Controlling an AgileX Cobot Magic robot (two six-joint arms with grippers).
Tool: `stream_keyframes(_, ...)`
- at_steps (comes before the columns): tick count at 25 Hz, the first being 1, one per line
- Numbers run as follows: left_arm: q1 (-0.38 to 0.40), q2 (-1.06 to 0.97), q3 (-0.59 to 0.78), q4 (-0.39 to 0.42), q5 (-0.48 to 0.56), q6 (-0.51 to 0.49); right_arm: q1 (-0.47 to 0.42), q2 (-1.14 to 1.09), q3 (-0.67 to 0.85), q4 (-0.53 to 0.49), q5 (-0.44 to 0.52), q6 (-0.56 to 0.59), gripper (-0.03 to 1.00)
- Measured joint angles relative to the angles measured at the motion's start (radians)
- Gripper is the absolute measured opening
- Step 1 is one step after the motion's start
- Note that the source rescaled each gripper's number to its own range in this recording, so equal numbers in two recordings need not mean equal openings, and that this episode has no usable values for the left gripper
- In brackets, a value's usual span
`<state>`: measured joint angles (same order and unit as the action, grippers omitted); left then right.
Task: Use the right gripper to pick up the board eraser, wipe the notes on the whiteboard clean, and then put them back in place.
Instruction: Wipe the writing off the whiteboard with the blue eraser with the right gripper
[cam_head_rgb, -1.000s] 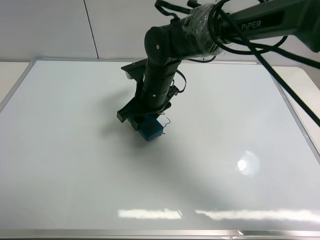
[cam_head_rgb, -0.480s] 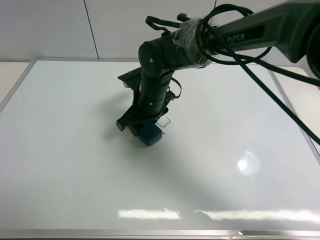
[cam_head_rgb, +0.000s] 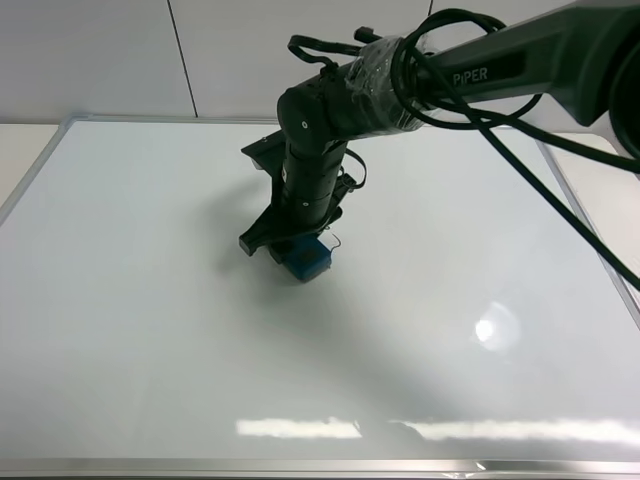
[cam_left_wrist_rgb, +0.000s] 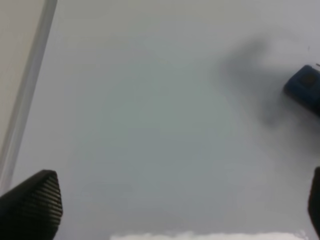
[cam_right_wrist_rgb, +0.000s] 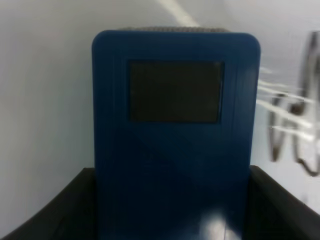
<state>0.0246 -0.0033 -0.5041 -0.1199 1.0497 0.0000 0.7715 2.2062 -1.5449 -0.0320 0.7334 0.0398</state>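
Note:
The whiteboard (cam_head_rgb: 150, 330) fills most of the exterior high view. My right gripper (cam_head_rgb: 296, 250) reaches across to the board's middle and is shut on the blue board eraser (cam_head_rgb: 308, 259), pressing it flat on the board. The notes (cam_head_rgb: 335, 238), a small black scribble, show just right of the eraser, partly hidden by the arm. In the right wrist view the eraser (cam_right_wrist_rgb: 175, 130) sits between the black fingers (cam_right_wrist_rgb: 60, 215), with smeared notes (cam_right_wrist_rgb: 295, 145) beside it. My left gripper (cam_left_wrist_rgb: 172, 210) is open and empty over bare board; the eraser (cam_left_wrist_rgb: 304, 87) shows at that view's edge.
The board's silver frame (cam_head_rgb: 40, 160) runs along the left and far edges and also shows in the left wrist view (cam_left_wrist_rgb: 27, 95). The right arm's black cables (cam_head_rgb: 560, 170) trail over the board's right side. A grey wall stands behind.
The right gripper with the eraser came down a little and moved slightly across the board. More of the scribble is covered now.

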Motion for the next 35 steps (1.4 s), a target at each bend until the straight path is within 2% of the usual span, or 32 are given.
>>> stream_keyframes(16, 0.0, 0.0, 0.0, 0.0, 0.0, 0.0, -0.259, -0.002, -0.005, 0.032, 0.027, 0.023, 0.02)
stream_keyframes(25, 0.0, 0.0, 0.0, 0.0, 0.0, 0.0, -0.26, -0.002, -0.008, 0.076, 0.029, -0.022, 0.02)
stream_keyframes(35, 0.0, 0.0, 0.0, 0.0, 0.0, 0.0, -0.166, 0.002, -0.008, 0.125, -0.037, -0.002, 0.02)
